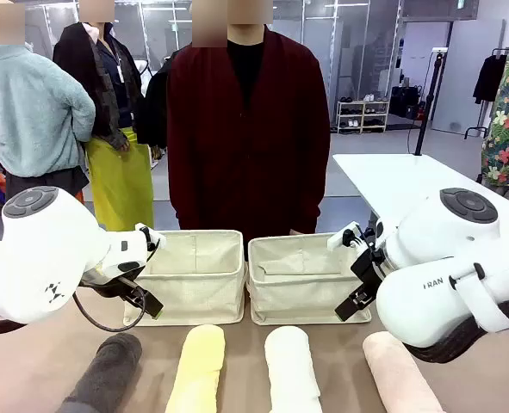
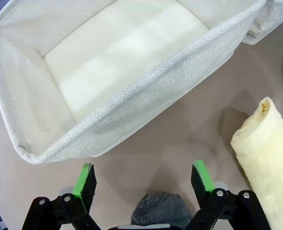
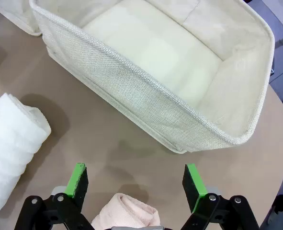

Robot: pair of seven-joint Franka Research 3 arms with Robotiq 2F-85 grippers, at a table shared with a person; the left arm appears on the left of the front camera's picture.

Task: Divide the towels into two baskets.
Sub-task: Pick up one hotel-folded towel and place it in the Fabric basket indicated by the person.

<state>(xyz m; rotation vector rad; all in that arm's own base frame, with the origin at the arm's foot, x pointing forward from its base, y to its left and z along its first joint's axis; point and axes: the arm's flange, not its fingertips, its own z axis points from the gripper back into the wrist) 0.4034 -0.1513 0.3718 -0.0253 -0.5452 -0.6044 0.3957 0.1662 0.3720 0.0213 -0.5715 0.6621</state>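
Front view and wrist views: sorting not begun

1. Layout. The left basket (image 1: 194,291) stands on the counter (image 1: 30,366). The right basket (image 1: 301,294) sits just beside its inner flank. Whether they touch cannot be told. Both baskets show bare floors in the wrist views.

2. Towels. All four lie on the counter in a row on the robot's side of the baskets, each pointing lengthwise toward them.
- The dark grey towel (image 1: 108,366) lies off the left basket's outer front corner.
- The pale yellow towel (image 1: 200,366) lies before its front wall.
- The white towel (image 1: 293,366) lies past its inner corner.
- The pale pink towel (image 1: 398,370) lies farthest from it.

3. Pincers.
- The left pincer (image 2: 142,167) is released, jaws spread wide and holding nothing. It hangs above the counter just short of the left basket's front wall. The dark grey towel's end lies below, between the jaws and apart from them.
- The right pincer (image 3: 134,168) is likewise released and empty. The pale pink towel's end lies below, between its jaws.

4. Handling, as judged. The terry rolls look light, soft and compressible, with a rough pile that should not slip. A roll taken by its loose outer edge could unwind. The recommended hold is across the middle of the roll, jaws either side of its thickness, squeezed firmly.
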